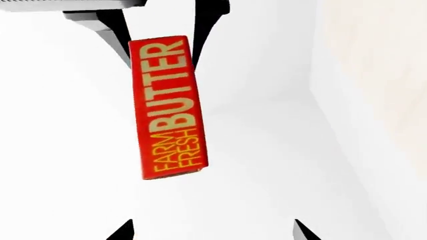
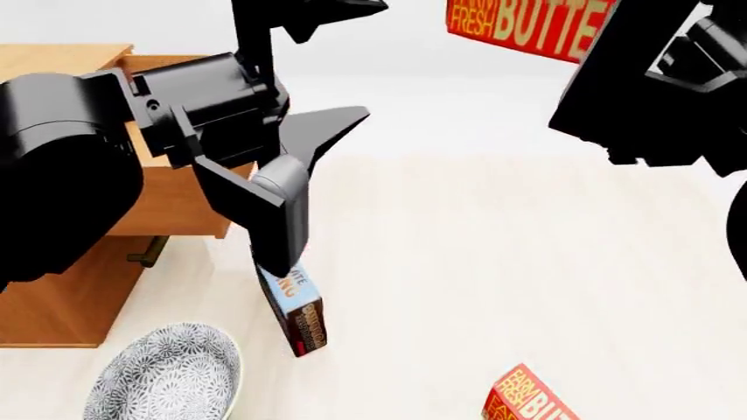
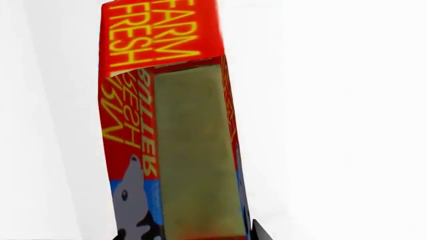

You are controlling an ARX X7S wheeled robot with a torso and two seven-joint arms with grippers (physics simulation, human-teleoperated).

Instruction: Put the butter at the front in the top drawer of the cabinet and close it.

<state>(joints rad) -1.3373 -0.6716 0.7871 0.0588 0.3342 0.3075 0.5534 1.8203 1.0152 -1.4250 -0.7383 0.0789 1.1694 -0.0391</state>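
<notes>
My right gripper (image 3: 190,234) is shut on a red "FARM FRESH BUTTER" carton (image 3: 173,125) and holds it high in the air; the carton also shows at the top of the head view (image 2: 526,24) and in the left wrist view (image 1: 168,107). A second, alike butter carton (image 2: 531,401) lies at the near edge of the head view. My left gripper (image 2: 371,59) is open and empty, level with the cabinet (image 2: 52,293) and left of the held carton; its wide-apart tips show in the left wrist view (image 1: 213,231). The top drawer (image 2: 175,206) stands pulled out, largely hidden by my left arm.
A blue chocolate pudding box (image 2: 297,311) stands just below my left gripper. A patterned grey bowl (image 2: 164,378) sits at the near left. A lower drawer's brass handle (image 2: 150,252) shows under the open drawer. The light wooden surface (image 2: 491,262) stretches to the right.
</notes>
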